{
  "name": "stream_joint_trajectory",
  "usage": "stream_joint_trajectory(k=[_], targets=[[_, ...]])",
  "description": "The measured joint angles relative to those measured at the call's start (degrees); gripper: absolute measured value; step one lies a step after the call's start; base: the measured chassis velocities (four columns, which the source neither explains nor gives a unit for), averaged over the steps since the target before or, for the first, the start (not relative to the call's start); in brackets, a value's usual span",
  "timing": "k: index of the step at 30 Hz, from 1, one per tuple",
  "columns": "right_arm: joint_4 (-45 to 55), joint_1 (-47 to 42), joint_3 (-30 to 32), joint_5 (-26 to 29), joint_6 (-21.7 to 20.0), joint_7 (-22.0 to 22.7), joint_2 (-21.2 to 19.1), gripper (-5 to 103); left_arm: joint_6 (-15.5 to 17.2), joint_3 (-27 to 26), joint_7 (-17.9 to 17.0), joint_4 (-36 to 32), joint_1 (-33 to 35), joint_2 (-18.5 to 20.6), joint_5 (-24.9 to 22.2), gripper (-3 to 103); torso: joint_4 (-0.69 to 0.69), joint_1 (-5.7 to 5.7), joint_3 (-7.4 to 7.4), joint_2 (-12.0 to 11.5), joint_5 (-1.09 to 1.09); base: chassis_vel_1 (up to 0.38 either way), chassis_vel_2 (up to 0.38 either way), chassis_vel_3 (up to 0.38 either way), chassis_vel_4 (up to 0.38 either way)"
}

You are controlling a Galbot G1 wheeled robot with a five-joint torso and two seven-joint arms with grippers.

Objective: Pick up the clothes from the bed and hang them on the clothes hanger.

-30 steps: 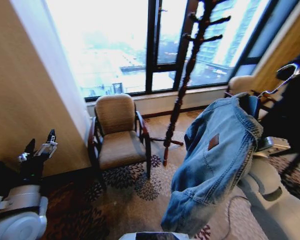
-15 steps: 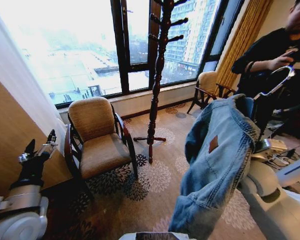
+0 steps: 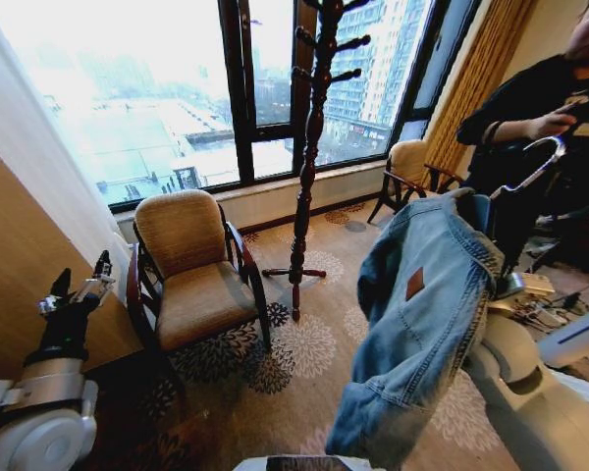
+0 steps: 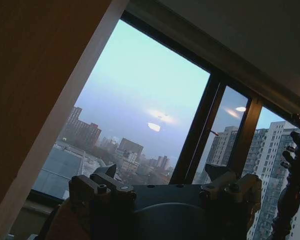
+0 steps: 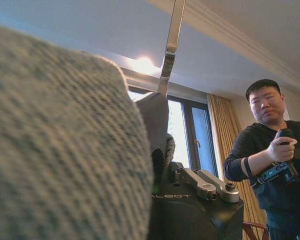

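The clothes are a blue denim jacket that hangs on the clothes hanger. Of the hanger, the metal hook shows above the collar; the rest is inside the jacket. My right gripper is shut on the hanger at the collar, with the hook rising straight above it and denim close beside it. In the head view the jacket covers this gripper. My left gripper is open and holds nothing, parked low at the left beside the wall. The bed is out of view.
A dark wooden coat stand with pegs rises before the window. A brown armchair stands left of it, and a second chair is at the back right. A person stands behind the jacket at the far right.
The camera swung over the last second, so the coat stand and armchair shifted left in the picture. The jacket and hook have swayed slightly left since half a second ago.
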Motion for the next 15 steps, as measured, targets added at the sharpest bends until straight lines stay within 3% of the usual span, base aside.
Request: stream_joint_trajectory(k=[7,15], targets=[[-0.99,0.67,-0.26,-0.34,0.83,-0.02,0.11,20,-0.21,0.37,0.14,1.01,-0.62,0.53,-0.06,100,-0.01,-0.01,0.0,0.0,0.0,-0.027,0.021,0.017,-0.025],[-1.57,1.1,-1.07,-0.53,0.9,-0.05,0.38,20,-0.31,0.34,0.31,1.38,-0.81,0.8,-0.4,100,-0.01,-0.01,0.0,0.0,0.01,-0.14,0.134,0.122,-0.137]])
